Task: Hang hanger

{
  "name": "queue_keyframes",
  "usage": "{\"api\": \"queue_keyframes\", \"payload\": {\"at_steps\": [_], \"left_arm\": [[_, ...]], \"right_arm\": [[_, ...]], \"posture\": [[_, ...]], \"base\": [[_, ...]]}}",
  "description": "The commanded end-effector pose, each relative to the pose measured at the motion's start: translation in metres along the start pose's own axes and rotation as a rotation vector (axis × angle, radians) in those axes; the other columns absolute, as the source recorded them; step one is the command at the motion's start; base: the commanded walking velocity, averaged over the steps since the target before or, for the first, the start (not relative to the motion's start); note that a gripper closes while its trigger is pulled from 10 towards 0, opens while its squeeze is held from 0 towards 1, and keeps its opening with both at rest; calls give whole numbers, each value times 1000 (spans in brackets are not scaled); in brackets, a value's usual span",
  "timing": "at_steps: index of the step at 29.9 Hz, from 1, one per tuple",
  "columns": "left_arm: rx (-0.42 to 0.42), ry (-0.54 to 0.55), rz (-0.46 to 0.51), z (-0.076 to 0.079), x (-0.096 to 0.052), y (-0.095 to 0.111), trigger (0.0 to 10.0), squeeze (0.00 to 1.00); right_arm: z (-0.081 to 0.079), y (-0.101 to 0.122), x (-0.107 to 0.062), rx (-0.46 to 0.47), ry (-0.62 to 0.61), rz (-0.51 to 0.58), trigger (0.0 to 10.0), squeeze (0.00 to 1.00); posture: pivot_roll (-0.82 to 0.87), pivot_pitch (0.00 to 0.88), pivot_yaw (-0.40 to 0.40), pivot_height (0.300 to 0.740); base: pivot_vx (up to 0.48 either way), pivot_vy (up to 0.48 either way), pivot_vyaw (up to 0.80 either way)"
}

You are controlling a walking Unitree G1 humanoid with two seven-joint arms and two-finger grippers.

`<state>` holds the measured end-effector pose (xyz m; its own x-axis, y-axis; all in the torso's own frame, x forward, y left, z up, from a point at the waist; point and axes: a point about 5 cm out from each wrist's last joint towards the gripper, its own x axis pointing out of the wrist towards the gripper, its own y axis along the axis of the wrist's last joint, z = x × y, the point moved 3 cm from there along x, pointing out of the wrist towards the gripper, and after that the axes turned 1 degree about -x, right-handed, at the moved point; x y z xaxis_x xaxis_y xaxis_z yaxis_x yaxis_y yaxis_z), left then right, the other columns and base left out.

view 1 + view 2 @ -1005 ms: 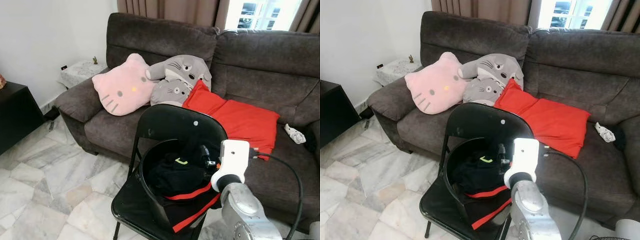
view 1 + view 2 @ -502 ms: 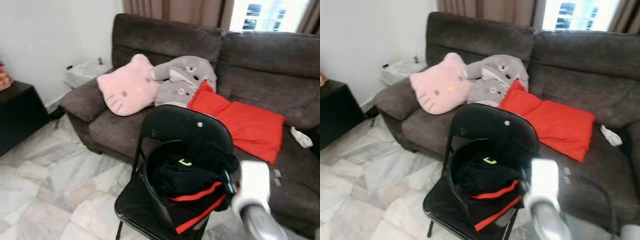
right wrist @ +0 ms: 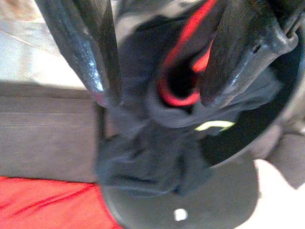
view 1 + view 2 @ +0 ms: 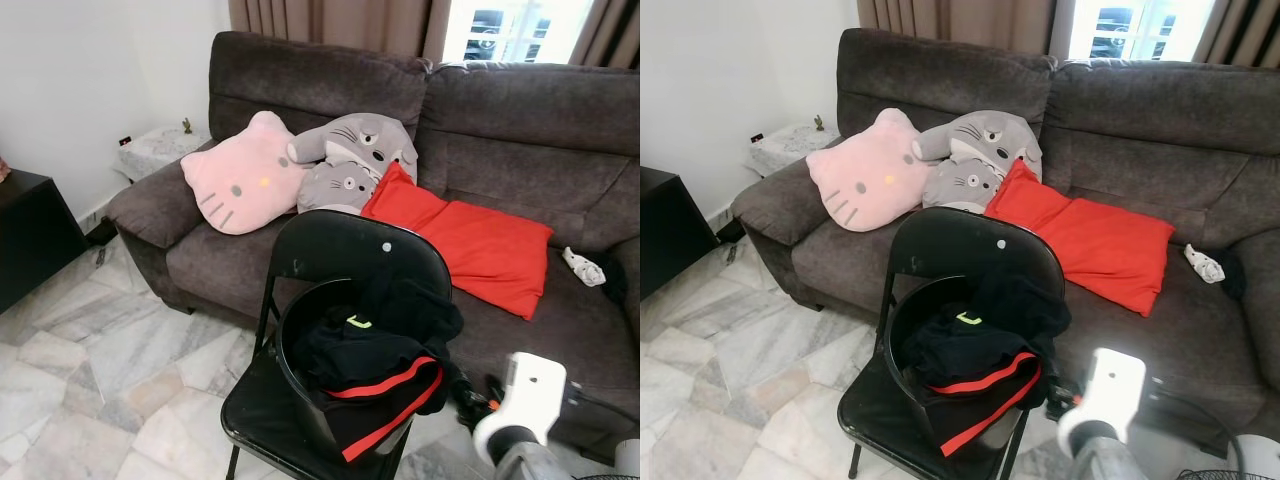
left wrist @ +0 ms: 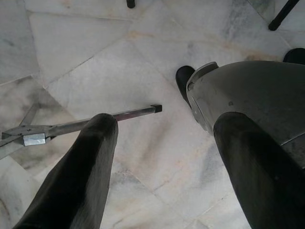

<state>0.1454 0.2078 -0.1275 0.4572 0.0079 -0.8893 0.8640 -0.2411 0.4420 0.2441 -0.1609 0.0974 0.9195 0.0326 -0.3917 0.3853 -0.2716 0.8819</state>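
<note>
- My right hand (image 3: 157, 57) has dropped back from the basket (image 4: 300, 400) on the chair (image 4: 350, 250) seat, fingers parted, holding nothing.
- Black clothes (image 4: 365, 350) fill the basket; hanger not made out, so nothing's hung yet.
- Left hand (image 5: 162, 157) wide, over floor.

The right arm (image 4: 520, 430) is being shown as a silver, rounded metal limb, capped at the wrist by a white, glossy, box-shaped housing with softened corners. A black collar is being seen where the white housing meets the silver forearm. A thin black cable (image 4: 600, 402) is being seen leaving the housing toward 3 o'clock. Small red and black fittings are being glimpsed beside the housing at 9 o'clock.

The right hand (image 3: 162, 52) is being rendered as two long, glossy black fingers (image 3: 76, 47), tapered and slightly scuffed. The left hand (image 5: 162, 157) is being shown with two matte black fingers (image 5: 81, 181), thick and rounded. A grey, smoothly moulded body shell (image 5: 248, 90) with a black foot is being seen at 2 o'clock.
</note>
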Motion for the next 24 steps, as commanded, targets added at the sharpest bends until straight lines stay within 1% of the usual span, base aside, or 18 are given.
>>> {"api": "queue_keyframes", "payload": {"at_steps": [1, 2, 7, 10, 15, 18, 21, 22, 24], "left_arm": [[-11, -5, -12, 2, -1, -5, 10000, 0], [-11, -4, -14, 2, -1, -5, 10000, 0], [-8, -4, -17, 1, -1, -5, 10000, 0], [-6, -4, -16, 1, 0, -4, 10000, 0], [-9, -2, -14, 1, 0, -4, 10000, 0], [-2, -4, -14, 1, 0, -4, 10000, 0], [-3, -5, -15, 2, 0, -4, 10000, 0], [-5, -3, -15, 2, 0, -4, 10000, 0], [-8, -2, -15, 1, 0, -4, 10000, 0]], "right_arm": [[-15, 3, -1, 57, 46, 9, 10000, 0], [-17, -5, -2, 49, 53, -50, 10000, 0], [-20, -15, -2, 84, 77, -118, 10000, 0], [-22, -17, 1, 92, 100, -142, 10000, 0], [-25, -13, 4, 103, 114, -146, 10000, 0], [-30, -18, 9, 105, 138, -186, 10000, 0], [-29, -24, 11, 108, 126, -225, 10000, 0], [-27, -25, 12, 126, 99, -230, 10000, 0], [-26, -25, 13, 140, 84, -228, 10000, 0]], "posture": [[-106, 0, 31, 740], [-108, 0, 32, 740], [-114, 0, 37, 740], [-114, 0, 37, 740], [-115, 0, 38, 740], [-118, 0, 40, 740], [-109, 0, 36, 740], [-106, 0, 34, 740], [-106, 0, 34, 740]], "base": [[0, 0, 0], [0, 0, 0], [0, 0, 0], [0, 0, 0], [0, 0, 0], [0, 0, 0], [0, 0, 0], [0, 0, 0], [0, 0, 0]]}}
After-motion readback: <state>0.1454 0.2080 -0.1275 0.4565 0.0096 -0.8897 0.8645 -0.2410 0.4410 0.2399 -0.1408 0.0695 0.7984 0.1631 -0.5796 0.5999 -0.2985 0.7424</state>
